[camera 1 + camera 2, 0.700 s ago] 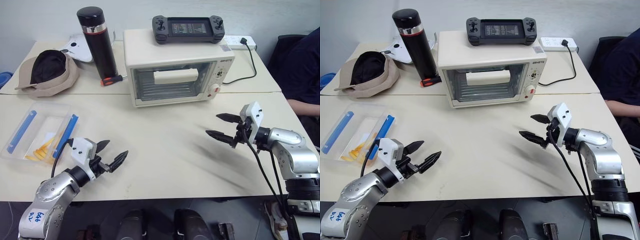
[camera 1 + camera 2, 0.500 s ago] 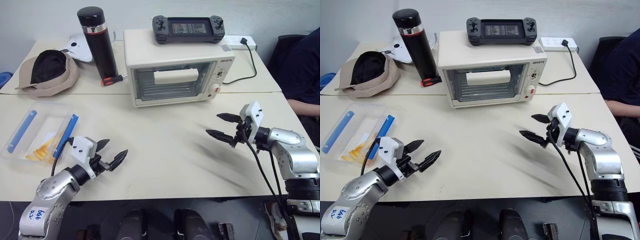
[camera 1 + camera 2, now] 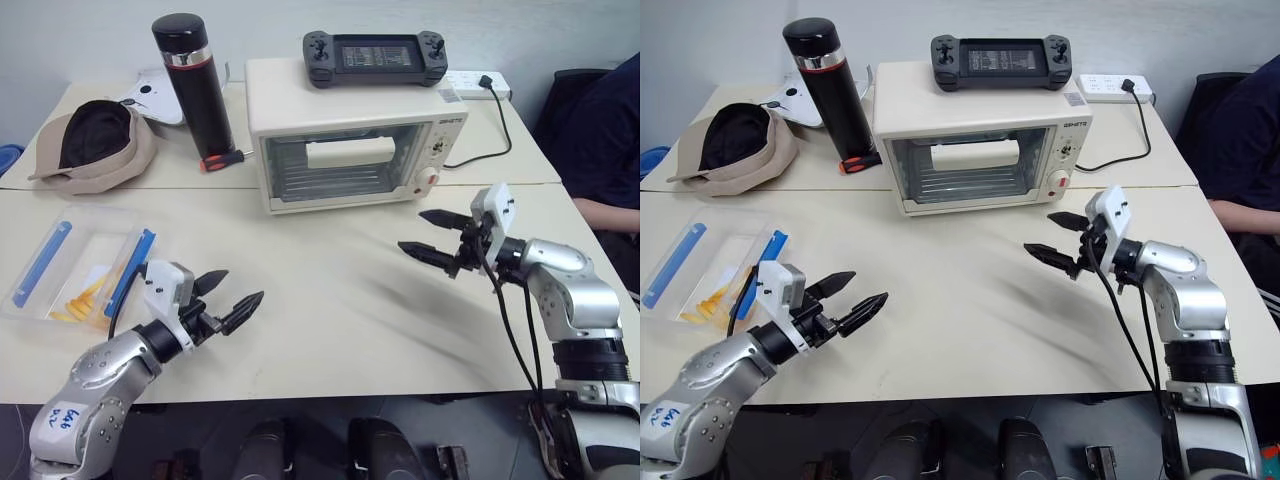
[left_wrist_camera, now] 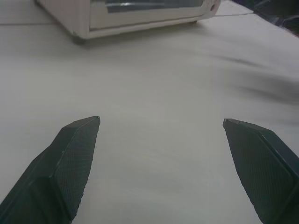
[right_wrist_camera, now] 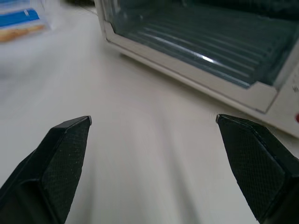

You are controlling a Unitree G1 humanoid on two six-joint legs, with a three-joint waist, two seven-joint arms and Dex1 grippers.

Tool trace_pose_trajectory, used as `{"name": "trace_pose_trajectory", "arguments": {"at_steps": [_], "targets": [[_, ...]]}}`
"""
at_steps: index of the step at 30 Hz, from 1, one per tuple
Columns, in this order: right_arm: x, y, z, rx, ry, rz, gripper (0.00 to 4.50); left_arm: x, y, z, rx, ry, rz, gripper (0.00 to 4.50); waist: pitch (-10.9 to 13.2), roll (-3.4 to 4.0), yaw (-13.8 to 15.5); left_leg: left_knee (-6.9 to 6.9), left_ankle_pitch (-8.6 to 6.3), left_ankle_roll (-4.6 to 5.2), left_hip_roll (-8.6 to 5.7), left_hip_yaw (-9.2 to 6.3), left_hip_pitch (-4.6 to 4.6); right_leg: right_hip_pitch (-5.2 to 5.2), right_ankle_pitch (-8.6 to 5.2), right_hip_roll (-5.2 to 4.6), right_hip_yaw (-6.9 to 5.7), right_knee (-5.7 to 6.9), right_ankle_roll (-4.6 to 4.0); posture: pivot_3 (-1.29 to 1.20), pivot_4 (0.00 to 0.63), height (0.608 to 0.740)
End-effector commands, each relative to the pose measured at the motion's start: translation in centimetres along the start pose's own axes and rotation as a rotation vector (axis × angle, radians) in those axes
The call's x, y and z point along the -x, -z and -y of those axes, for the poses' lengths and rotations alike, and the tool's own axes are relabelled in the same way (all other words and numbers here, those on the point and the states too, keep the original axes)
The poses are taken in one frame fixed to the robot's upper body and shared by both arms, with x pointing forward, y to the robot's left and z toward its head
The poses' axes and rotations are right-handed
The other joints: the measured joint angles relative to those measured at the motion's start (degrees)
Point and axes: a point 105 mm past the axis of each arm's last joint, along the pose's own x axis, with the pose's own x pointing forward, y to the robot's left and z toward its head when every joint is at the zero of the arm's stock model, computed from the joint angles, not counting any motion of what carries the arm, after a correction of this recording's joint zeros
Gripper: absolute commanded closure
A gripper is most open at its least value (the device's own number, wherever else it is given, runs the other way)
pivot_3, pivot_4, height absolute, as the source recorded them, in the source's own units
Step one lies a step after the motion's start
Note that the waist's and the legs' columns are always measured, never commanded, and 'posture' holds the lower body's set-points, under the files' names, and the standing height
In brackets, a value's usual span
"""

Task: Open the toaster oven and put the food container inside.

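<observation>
Left eye view, toaster oven (image 3: 352,140) door shut facing robot, food container (image 3: 80,262) lengthwise front-to-back, both grippers' fingers released.

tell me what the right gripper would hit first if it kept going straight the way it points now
Probably the toaster oven: the right gripper, jaws open, points at its shut glass door across bare table. Depth is unclear; it might skim past the front.
</observation>
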Motion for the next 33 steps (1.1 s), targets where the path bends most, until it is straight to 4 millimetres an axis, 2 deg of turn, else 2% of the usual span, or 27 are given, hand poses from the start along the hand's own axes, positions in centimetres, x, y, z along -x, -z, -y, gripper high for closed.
{"name": "trace_pose_trajectory", "arguments": {"at_steps": [1, 5, 10, 15, 19, 22, 23, 24, 25, 27, 33], "targets": [[-1.2, -2.5, -0.1, -0.021, -0.047, 0.085, 0.02, -0.3, -3.6, 1.9, -0.045, 0.115, 0.085, 0.0, 0.0, 0.0, 0.0, 0.0, 0.0, 0.0, 0.0, -0.02, 0.0, 0.01, 0.0, 0.0, -0.01, -0.01, 0.0, 0.0, 0.15, 0.74], [-3.7, -4.6, 0.2, -0.015, -0.075, 0.129, 0.02, -0.6, -7.2, 2.1, -0.116, 0.174, 0.141, 0.0, 0.0, 0.0, -0.1, 0.0, 0.02, -0.01, -0.02, -0.02, -0.04, 0.01, 0.0, 0.03, -0.05, 0.09, 0.0, 0.0, 0.15, 0.74], [-5.6, -6.0, 0.5, 0.01, -0.097, 0.15, 0.02, -0.1, -10.0, 1.7, -0.202, 0.176, 0.155, 0.0, 0.0, 0.0, -0.2, -0.05, 0.08, -0.06, 0.0, 0.0, -0.05, 0.0, 0.0, 0.13, -0.07, 0.11, 0.0, 0.0, 0.15, 0.74], [-6.1, -6.9, 0.1, 0.03, -0.136, 0.172, 0.02, 0.1, -10.8, 1.5, -0.227, 0.165, 0.16, 0.0, 0.0, 0.01, -0.1, -0.03, 0.08, -0.04, -0.01, 0.0, -0.09, 0.0, 0.0, 0.13, -0.07, 0.05, 0.01, 0.0, 0.15, 0.74], [-5.7, -7.4, -1.2, 0.045, -0.215, 0.192, 0.02, -0.2, -10.9, 1.3, -0.22, 0.151, 0.169, 0.0, 0.0, 0.01, -0.1, -0.01, 0.09, -0.05, 0.0, 0.0, -0.09, 0.0, 0.0, 0.13, -0.06, 0.08, 0.01, 0.0, 0.15, 0.74], [-5.2, -6.5, -2.1, 0.047, -0.252, 0.159, 0.02, -1.4, -11.7, -1.0, -0.208, 0.053, 0.2, 0.0, 0.0, 0.02, -0.1, -0.04, 0.1, -0.08, 0.01, -0.01, -0.09, -0.01, 0.0, 0.14, -0.07, 0.1, 0.01, 0.0, 0.15, 0.74], [-5.0, -6.2, -2.2, 0.046, -0.25, 0.154, 0.0, -1.8, -12.0, -1.8, -0.21, 0.022, 0.204, 0.38, 0.0, 0.02, -0.1, -0.04, 0.11, -0.09, 0.01, -0.03, -0.09, 0.0, 0.0, 0.16, -0.08, 0.09, 0.01, 0.0, 0.15, 0.74], [-4.8, -5.9, -2.3, 0.031, -0.243, 0.153, 0.0, -2.5, -12.2, -2.5, -0.226, 0.0, 0.197, 0.46, 0.0, 0.02, 0.0, -0.05, 0.12, -0.1, 0.0, -0.02, -0.09, 0.0, 0.0, 0.16, -0.08, 0.1, 0.01, 0.0, 0.15, 0.74], [-4.6, -5.7, -2.4, 0.021, -0.24, 0.155, 0.0, -3.1, -12.3, -3.0, -0.241, -0.007, 0.189, 0.84, 0.0, 0.02, 0.0, -0.04, 0.12, -0.1, 0.0, -0.02, -0.09, -0.01, 0.0, 0.17, -0.09, 0.11, 0.01, 0.0, 0.15, 0.74], [-4.4, -5.3, -2.7, 0.011, -0.238, 0.156, 0.0, -4.3, -12.9, -3.5, -0.268, -0.001, 0.185, 1.26, 0.0, 0.02, 0.0, -0.05, 0.13, -0.12, -0.01, 0.0, -0.08, -0.01, 0.0, 0.2, -0.1, 0.13, 0.01, 0.0, 0.15, 0.74], [-3.9, -4.3, -4.2, -0.004, -0.252, 0.146, 0.0, -7.7, -14.5, -3.5, -0.296, 0.1, 0.201, 2.89, 0.0, 0.01, -0.1, -0.09, 0.13, -0.12, 0.03, 0.16, -0.12, -0.13, 0.0, 0.28, -0.11, 0.08, 0.02, 0.0, 0.15, 0.74]]}}
